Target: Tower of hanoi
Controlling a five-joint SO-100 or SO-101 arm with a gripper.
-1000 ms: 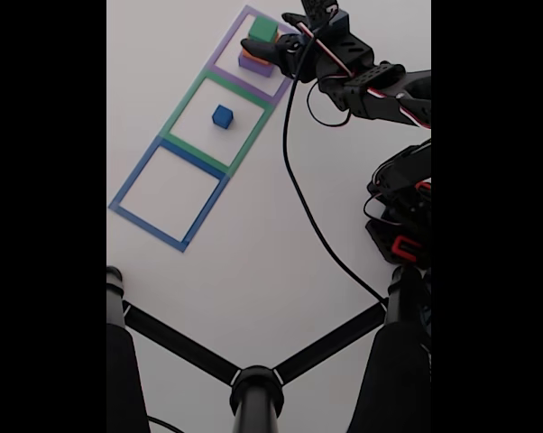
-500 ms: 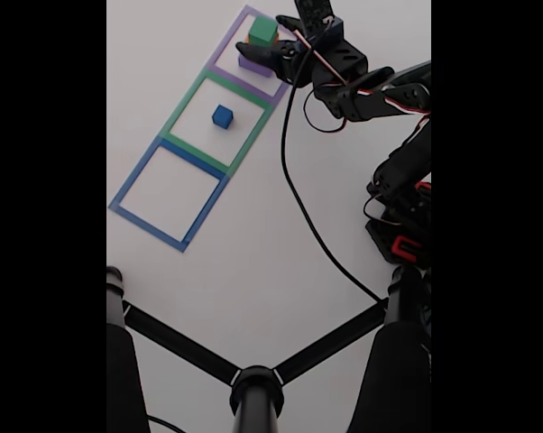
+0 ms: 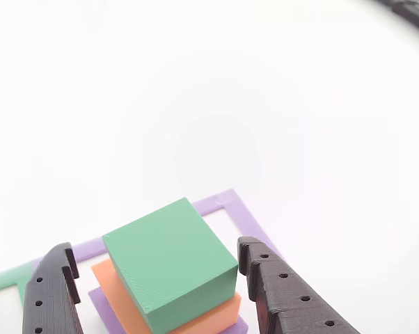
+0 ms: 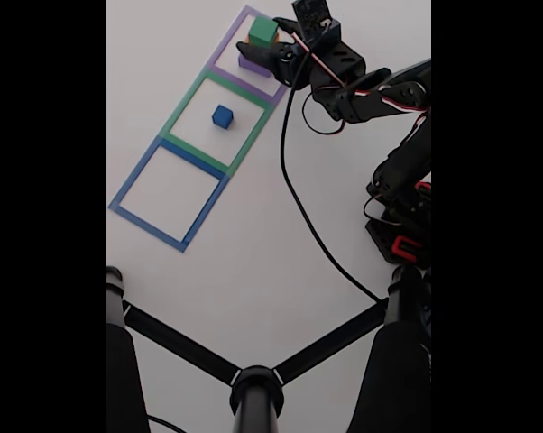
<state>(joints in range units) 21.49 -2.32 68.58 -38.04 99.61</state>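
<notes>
My other view rides close behind my gripper, facing the green block, while the fixed view looks down from high, sharing that stack at 12 o'clock.

The gripper moved left and farther, closing in on the stack. Its open fingers came to flank the green block.

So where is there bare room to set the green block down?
The blue outline is bare inside. The green outline holds the blue cube, with bare floor around it. The purple outline is crowded: the stack with the green block and the open gripper around it.
</notes>
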